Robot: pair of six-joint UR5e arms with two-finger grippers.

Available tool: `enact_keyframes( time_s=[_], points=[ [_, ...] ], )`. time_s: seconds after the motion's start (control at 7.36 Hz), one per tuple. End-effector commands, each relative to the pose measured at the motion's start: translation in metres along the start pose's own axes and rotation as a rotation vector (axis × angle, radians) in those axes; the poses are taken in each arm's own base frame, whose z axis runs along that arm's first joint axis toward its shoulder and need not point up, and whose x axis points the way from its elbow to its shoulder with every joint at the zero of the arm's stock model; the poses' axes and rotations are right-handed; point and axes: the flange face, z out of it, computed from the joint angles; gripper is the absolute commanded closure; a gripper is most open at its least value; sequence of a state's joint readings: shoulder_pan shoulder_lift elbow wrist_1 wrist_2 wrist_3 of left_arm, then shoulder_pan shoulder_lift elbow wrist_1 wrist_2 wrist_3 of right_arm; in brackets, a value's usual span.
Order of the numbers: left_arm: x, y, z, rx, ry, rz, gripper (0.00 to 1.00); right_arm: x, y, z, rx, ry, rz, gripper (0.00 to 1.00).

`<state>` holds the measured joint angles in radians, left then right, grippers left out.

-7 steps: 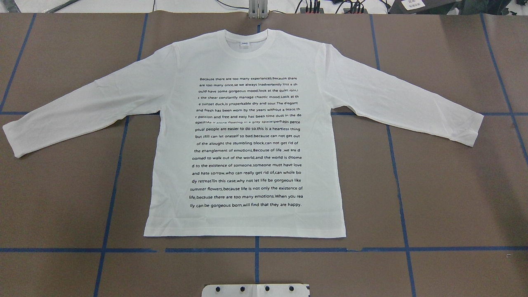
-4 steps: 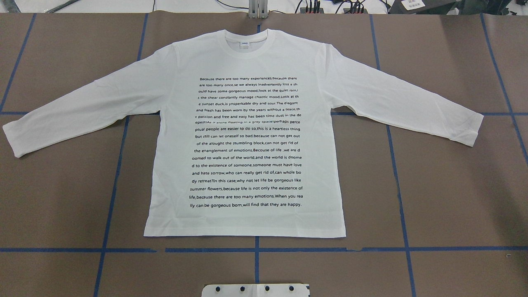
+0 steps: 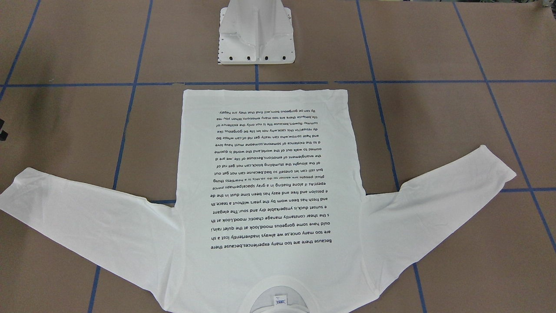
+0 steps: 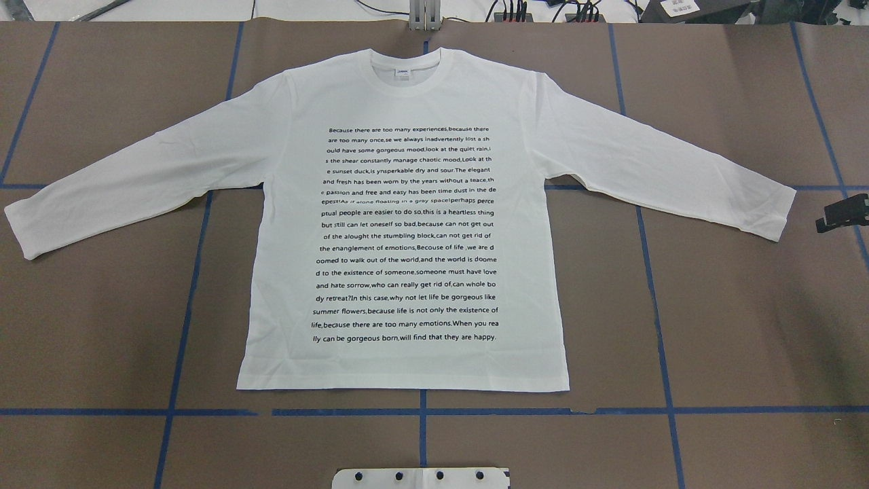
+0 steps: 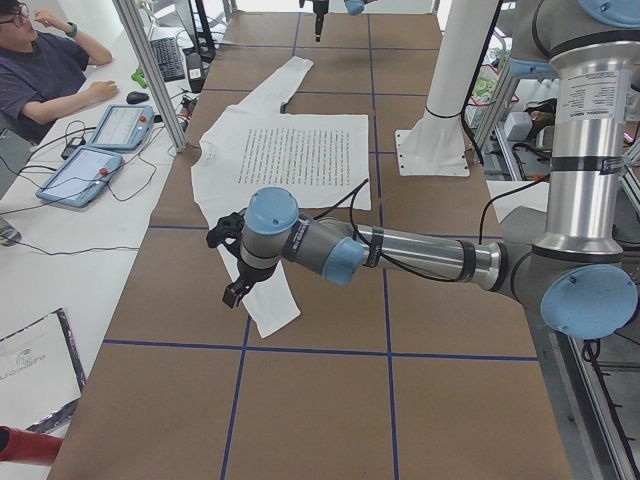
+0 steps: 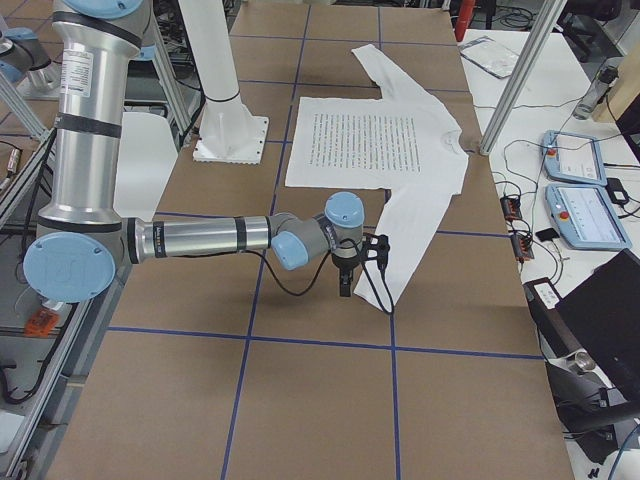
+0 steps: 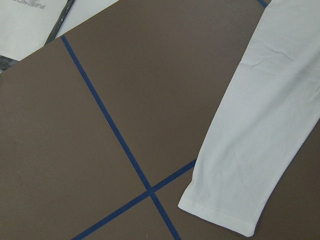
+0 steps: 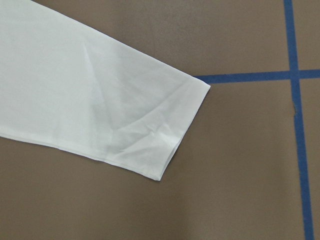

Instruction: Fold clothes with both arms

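The clothes are one white long-sleeved T-shirt (image 4: 407,224) that lies flat on the brown table with its black print up and both sleeves spread. My right gripper (image 4: 842,212) pokes in at the overhead view's right edge, just beyond the right sleeve's cuff (image 8: 175,130); it is open. My left gripper (image 5: 232,265) hangs over the other sleeve's end (image 7: 220,220). It shows only in the exterior left view, and it is open. Neither wrist view shows any fingers.
The white pedestal base (image 3: 256,34) stands behind the shirt's hem. Blue tape lines (image 4: 421,411) cross the table. A person (image 5: 40,70) sits at a side bench with tablets (image 5: 85,170) and cables.
The right gripper has come into the overhead view at its right edge, beside the sleeve cuff. The shirt has not moved.
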<state>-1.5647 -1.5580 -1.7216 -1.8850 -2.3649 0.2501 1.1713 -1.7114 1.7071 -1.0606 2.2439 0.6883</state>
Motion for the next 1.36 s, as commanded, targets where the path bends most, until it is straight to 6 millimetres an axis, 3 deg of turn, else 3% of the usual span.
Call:
enact_keyframes(
  time_s=[0.0,0.14,0.82,1.22],
  points=[
    [0.002,-0.002,-0.002,0.005,0.001,0.005,0.0,-0.01,-0.007,0.048,0.044,-0.029,0.031,0.08],
    [0.002,-0.001,-0.002,0.005,0.001,0.006,0.0,-0.006,-0.011,0.063,0.053,0.009,0.03,0.13],
    [0.003,0.001,-0.002,0.003,0.003,0.009,0.0,-0.017,-0.028,0.077,0.052,0.017,0.025,0.15],
    [0.002,0.002,-0.001,0.002,0.003,0.009,0.0,-0.016,-0.028,0.094,0.036,0.039,0.024,0.16]
  ],
)
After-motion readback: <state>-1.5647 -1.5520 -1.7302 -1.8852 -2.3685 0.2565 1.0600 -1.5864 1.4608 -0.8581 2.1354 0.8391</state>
